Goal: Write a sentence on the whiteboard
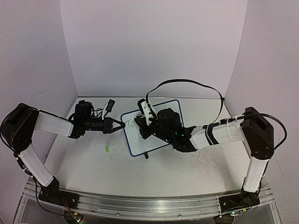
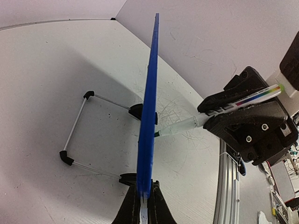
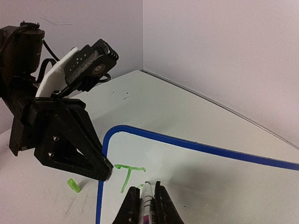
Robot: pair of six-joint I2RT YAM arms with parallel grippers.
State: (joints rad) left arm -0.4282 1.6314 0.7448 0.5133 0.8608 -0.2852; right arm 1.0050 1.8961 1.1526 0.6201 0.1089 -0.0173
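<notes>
The whiteboard stands tilted on its feet mid-table, blue-framed. It shows edge-on in the left wrist view and face-on in the right wrist view. My left gripper is shut on the board's left edge. My right gripper is shut on a green marker, whose tip touches the board face. Of the sentence, a green "T" and a short stroke at the pen tip show.
A small green marker cap lies on the table left of the board. A wire stand sticks out behind the board. White walls close in the back and both sides; the metal rail runs along the near edge.
</notes>
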